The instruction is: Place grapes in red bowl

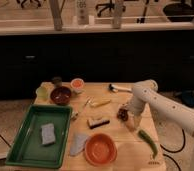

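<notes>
The grapes [122, 114] are a small dark reddish cluster lying on the wooden table [115, 131], right of centre. My gripper [130, 120] hangs at the end of the white arm [160, 106], pointing down, right beside the grapes on their right and touching or nearly touching them. The red bowl [100, 149] stands empty at the table's front edge, to the front left of the grapes.
A long green chilli [148, 141] lies front right. A green tray [25, 145] with a sponge [48, 134] stands at the left. A dark bowl [60, 94], an orange cup [77, 85], a brush [98, 122], a banana [100, 103] and a grey cloth [80, 143] are also on the table.
</notes>
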You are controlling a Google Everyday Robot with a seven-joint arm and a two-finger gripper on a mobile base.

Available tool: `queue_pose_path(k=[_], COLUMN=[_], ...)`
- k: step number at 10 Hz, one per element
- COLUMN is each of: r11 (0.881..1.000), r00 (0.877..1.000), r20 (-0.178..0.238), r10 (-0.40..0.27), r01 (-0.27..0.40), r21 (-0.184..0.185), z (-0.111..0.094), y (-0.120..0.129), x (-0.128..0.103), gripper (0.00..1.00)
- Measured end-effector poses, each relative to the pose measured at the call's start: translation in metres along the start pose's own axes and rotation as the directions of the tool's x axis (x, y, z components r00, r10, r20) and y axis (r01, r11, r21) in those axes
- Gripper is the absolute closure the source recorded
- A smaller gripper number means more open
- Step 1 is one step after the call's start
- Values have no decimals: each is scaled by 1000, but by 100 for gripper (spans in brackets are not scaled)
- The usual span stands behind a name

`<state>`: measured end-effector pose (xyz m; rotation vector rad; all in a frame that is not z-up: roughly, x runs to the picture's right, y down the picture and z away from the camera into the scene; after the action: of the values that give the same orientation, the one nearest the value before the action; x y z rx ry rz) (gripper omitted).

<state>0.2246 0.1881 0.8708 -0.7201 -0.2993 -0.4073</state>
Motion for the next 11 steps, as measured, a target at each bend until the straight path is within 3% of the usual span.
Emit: queue_pose_path(k=[2,3,6,9,11], r11=[1000,1000,1000,1000,1000], r00=[1000,1000,1000,1000,1000], r20=[1,1,1,-3,-3], r10=[-3,-3,2,-2,0], r01=[3,3,-2,2,0], r21=[0,0,5,-18,-14], z=[-1,-1,-7,-5,-7], y=[-2,-3,-3,6,5], x=[-1,-1,1,2,3], gripper=[61,75,99,100,100])
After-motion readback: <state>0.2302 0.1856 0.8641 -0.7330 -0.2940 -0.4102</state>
